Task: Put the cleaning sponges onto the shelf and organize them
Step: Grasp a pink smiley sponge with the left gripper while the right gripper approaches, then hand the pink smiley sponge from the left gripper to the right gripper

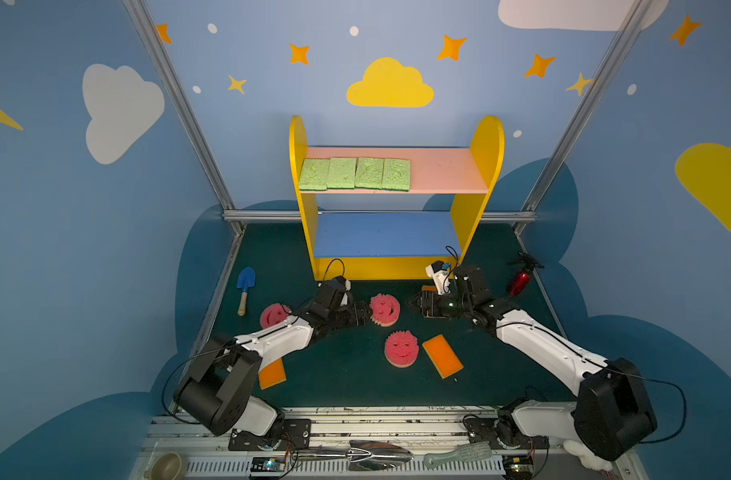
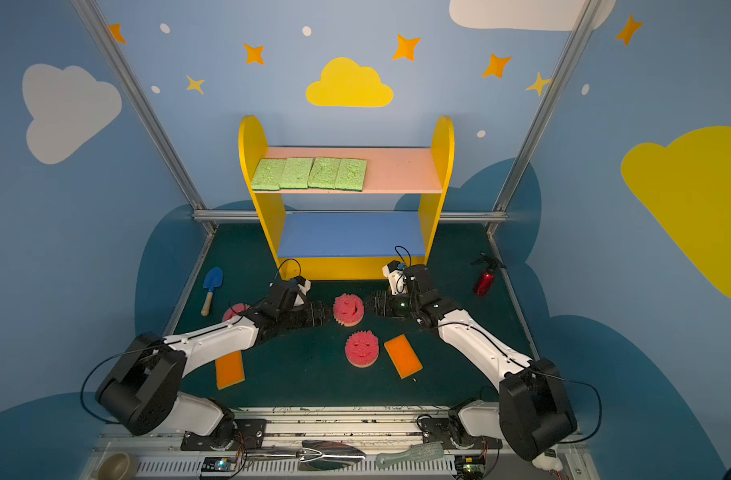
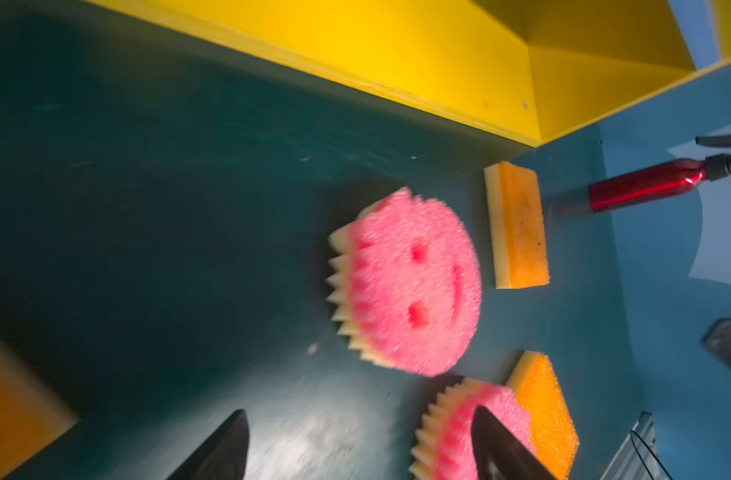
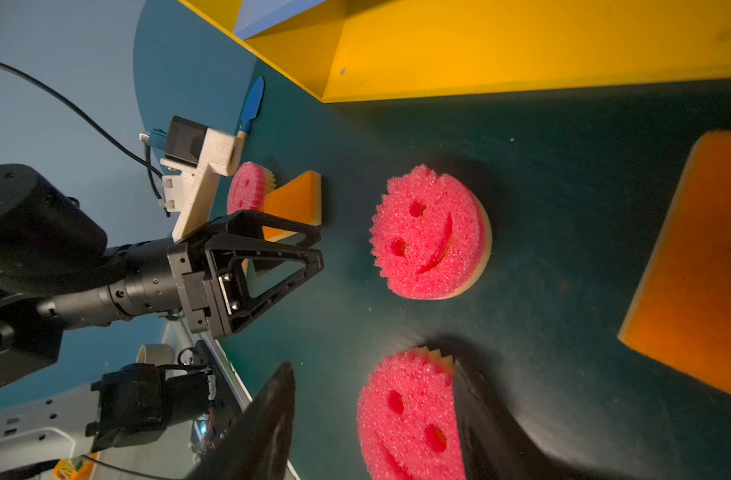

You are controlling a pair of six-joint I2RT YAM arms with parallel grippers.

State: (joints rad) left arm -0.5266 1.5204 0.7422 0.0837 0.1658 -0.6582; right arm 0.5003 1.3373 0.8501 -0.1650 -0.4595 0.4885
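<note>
The yellow shelf (image 1: 486, 166) stands at the back, with several green sponges (image 1: 355, 173) in a row on its pink top board. Three pink smiley sponges lie on the mat: the middle one (image 1: 385, 309), one nearer the front (image 1: 401, 348), and one half hidden behind the left arm (image 1: 272, 315). Orange sponges lie at the front right (image 1: 442, 355), under the left arm (image 1: 272, 374) and behind the right gripper (image 1: 428, 288). My left gripper (image 1: 365, 316) (image 3: 359, 411) and right gripper (image 1: 410, 303) (image 4: 372, 365) flank the middle smiley sponge (image 3: 405, 282) (image 4: 430, 232), both open and holding nothing.
A blue trowel (image 1: 245, 286) lies at the left of the mat. A red spray bottle (image 1: 520, 279) lies at the right. The front rail holds a bowl (image 1: 166, 465), a metal trowel (image 1: 376, 455) and a brush (image 1: 459, 455). Blue walls enclose the mat.
</note>
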